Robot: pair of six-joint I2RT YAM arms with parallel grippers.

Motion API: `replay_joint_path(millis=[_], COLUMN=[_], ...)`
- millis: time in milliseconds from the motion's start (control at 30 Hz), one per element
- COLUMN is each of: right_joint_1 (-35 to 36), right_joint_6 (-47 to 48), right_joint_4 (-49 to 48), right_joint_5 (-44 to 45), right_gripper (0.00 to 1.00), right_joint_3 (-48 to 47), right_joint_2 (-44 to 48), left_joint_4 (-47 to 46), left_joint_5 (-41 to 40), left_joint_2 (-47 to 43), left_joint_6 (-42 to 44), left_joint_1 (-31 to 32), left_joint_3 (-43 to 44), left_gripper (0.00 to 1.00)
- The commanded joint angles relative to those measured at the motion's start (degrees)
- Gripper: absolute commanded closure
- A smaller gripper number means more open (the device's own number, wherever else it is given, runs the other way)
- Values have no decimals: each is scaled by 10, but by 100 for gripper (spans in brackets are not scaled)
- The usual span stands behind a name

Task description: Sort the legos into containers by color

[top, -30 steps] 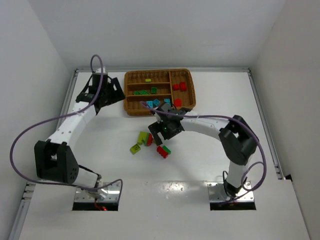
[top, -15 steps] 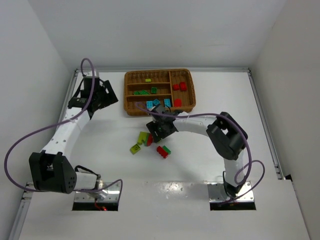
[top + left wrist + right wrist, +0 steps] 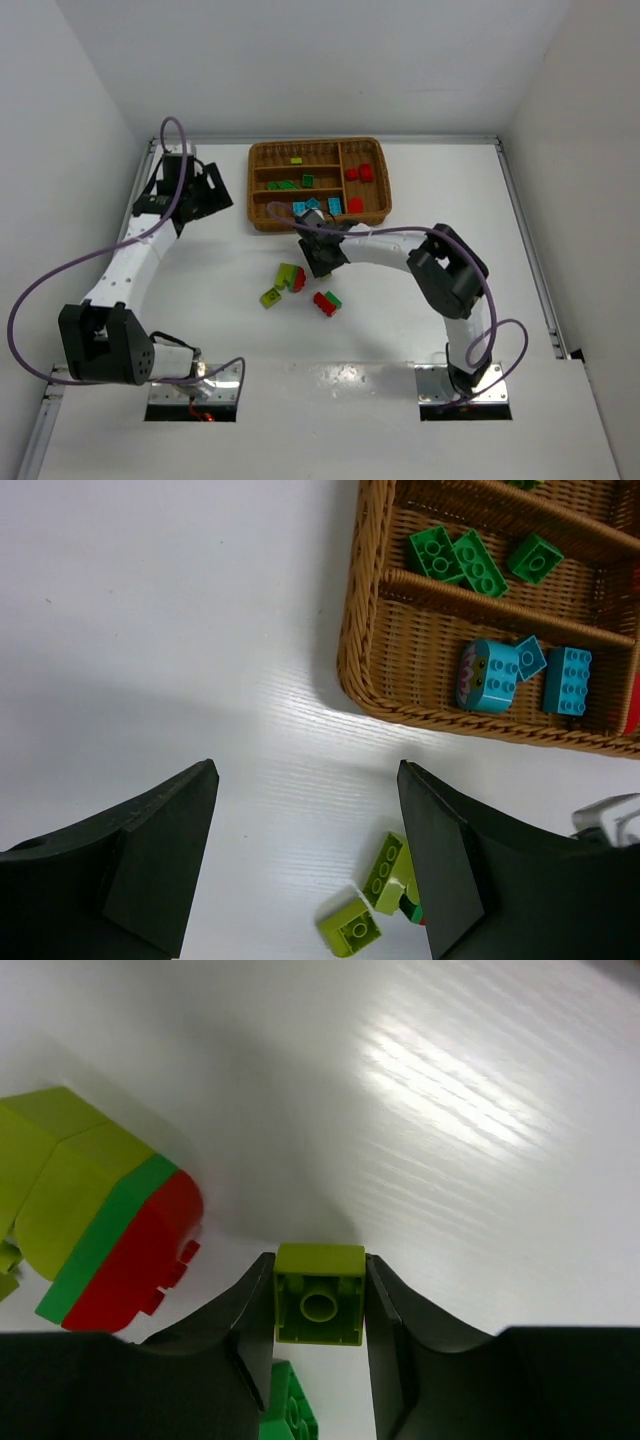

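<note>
The wicker tray (image 3: 258,190) holds most bricks (image 3: 308,181); the right gripper (image 3: 318,1285) pinches a lime brick (image 3: 320,1308), the left gripper (image 3: 310,855) is wide, and the mid-frame cluster (image 3: 288,276) is unsorted.

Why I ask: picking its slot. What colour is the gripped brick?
Lime green brick; right wrist view.

The brown woven wicker rectangular tray (image 3: 318,142) lies far back on the white table (image 3: 230,330), the left gripper (image 3: 218,192) left of it, the right gripper (image 3: 318,262) before its near wall around a lime-yellow green plastic brick (image 3: 320,1295), loose mixed-colour plastic bricks (image 3: 285,278) nearer still.
</note>
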State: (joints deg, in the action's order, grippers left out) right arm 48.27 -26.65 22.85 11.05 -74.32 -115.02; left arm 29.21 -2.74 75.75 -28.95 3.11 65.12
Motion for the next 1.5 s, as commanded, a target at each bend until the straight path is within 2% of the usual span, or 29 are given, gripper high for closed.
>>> replay_joint_path(millis=[0,67,100,233,433,500,567,667,833,967,1167,1333,1400,1467], right_joint_1=[-13,-35,-41,-80,-155,-172,-179,-179,-179,-190,-201,-215,-220,-220], right_joint_6=[-33,-39,-34,-19,-24,-30,-36,-30,-17,-23,-47,-64,-64,-64], right_joint_4=[34,47,54,88,130,116,83,-16,-121,-128,-200,-248,-259,-254], right_joint_5=[62,73,87,89,33,16,1,1,15,15,15,21,21,21], right_gripper=[74,74,74,74,74,73,73,71,70,69,69,69,65,55], right_joint_3=[-48,-77,-120,-269,-577,-618,-629,-588,-600,-659,-644,-670,-682,-694], right_joint_2=[65,71,60,-21,-207,-240,-256,-256,-276,-329,-364,-404,-414,-420], left_joint_4=[4,13,21,32,43,43,43,38,37,37,37,37,37,37], left_joint_5=[-5,-28,-28,-40,-46,-46,-40,-27,-32,-32,-32,-32,-32,-32], left_joint_2=[-23,-23,-23,-17,-17,-23,-23,-23,-5,0,16,22,28,35], left_joint_6=[6,-6,-12,-12,-3,3,3,3,13,14,19,24,24,24], left_joint_1=[-6,-11,-11,-17,-17,-17,-17,-17,-17,-17,-17,-17,-17,-17], left_joint_3=[-1,-1,-1,-6,-11,-17,-17,-27,-27,-27,-27,-27,-27,-27], left_gripper=[21,21,21,16,8,8,8,8,8,8,8,8,8,8])
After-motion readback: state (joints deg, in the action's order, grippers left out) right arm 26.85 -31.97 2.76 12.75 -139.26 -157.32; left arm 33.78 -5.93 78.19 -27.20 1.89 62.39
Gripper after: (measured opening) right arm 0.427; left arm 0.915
